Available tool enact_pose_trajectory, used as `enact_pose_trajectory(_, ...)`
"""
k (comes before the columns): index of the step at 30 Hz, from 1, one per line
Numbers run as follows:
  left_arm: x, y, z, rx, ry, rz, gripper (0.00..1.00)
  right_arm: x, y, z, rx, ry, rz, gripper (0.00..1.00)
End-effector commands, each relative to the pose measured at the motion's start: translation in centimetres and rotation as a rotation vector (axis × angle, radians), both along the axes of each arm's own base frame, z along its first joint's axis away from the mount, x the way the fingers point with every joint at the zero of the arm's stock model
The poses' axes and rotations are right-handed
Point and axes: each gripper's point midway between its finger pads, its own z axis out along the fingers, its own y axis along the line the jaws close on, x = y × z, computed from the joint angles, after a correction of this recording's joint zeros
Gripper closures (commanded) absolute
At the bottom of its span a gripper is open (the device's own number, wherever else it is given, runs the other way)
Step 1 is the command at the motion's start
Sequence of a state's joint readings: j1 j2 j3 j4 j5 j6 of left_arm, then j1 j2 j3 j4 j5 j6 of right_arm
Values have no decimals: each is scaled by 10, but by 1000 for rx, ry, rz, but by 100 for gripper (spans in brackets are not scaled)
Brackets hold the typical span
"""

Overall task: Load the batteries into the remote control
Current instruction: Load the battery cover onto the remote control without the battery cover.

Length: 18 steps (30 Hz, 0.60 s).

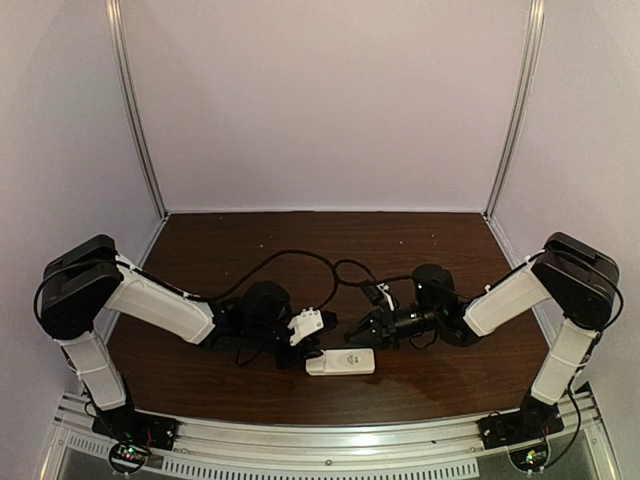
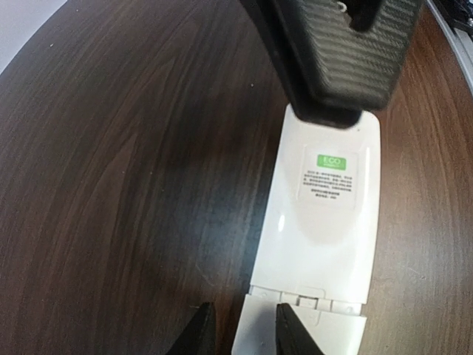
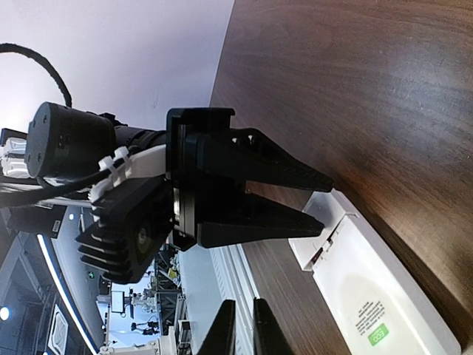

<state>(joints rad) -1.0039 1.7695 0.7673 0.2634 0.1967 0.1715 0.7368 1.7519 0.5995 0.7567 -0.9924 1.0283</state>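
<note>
Both arms are reaching low and inward, tips nearly meeting.
The left gripper is pointing at the right gripper with jaws partly apart; the right gripper is facing it, jaws closed.

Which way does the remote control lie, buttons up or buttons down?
Buttons down: the remote control lies flat, its plain back with a green label facing up, no buttons in sight.

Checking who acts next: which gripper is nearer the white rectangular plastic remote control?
Left. The left gripper straddles the white remote control along one long edge at its cover end; the right gripper, shut, hangs over the opposite end.
</note>
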Motion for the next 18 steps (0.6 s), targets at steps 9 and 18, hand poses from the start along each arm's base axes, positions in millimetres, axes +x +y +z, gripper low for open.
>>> enact_pose_trajectory(9,-30,27,-45,215,26,-68,66,12,-6,20,42,-49,-37,89)
enact_pose_trajectory(18,-17,23,-25,171,-25,-7,53,13,-9,23,37,-63,-41,89)
